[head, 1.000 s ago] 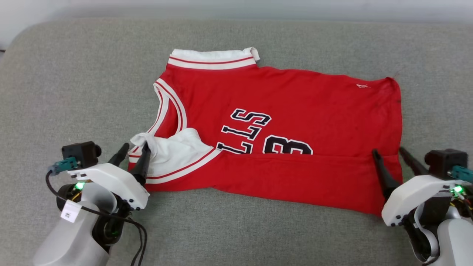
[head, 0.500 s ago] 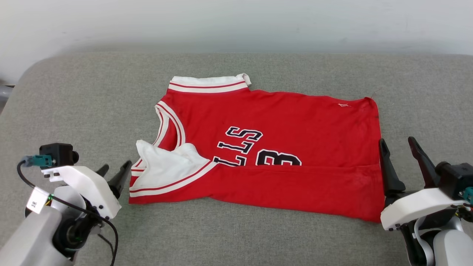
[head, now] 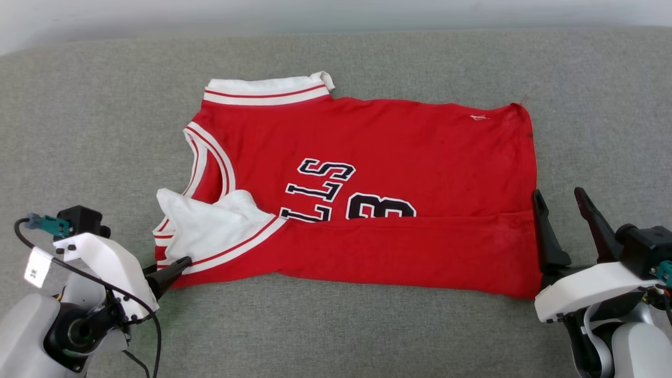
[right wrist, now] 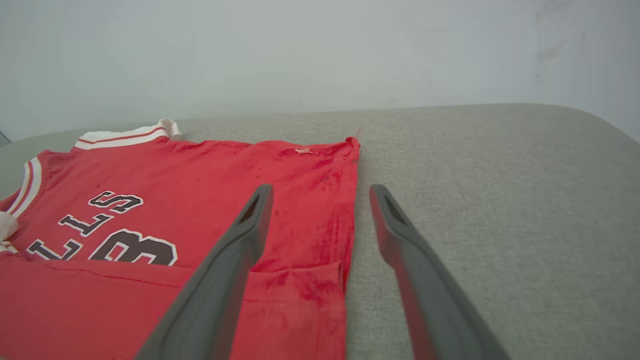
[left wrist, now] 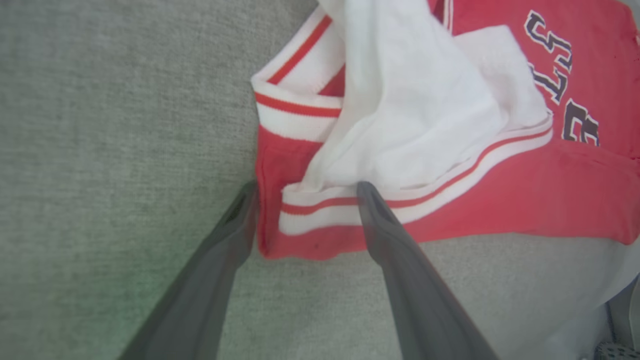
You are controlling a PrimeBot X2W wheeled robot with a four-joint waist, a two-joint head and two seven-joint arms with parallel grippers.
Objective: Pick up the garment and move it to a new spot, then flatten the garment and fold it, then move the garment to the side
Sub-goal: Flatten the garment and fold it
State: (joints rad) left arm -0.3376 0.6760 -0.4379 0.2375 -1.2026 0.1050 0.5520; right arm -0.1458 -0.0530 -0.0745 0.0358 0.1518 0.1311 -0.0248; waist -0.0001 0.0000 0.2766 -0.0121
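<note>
Head view: garment lies on grey fabric cushion, pale wall behind.

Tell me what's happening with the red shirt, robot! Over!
Left end effector open at sleeve corner. Right end effector open by hem edge. Garment part-folded on grey cushion, unheld. Nothing blocking.

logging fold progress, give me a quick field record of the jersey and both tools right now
surface: grey fabric cushion
garment: red jersey, lying spread out, front up
fold: near long edge turned up over the lower half of the number
sleeve: white sleeve bunched at the collar end
lettering: black lettering, white-outlined, partly covered by the fold
left tool: open, fingers straddling the striped corner, nothing gripped
right tool: open, at the hem edge, nothing gripped
</note>
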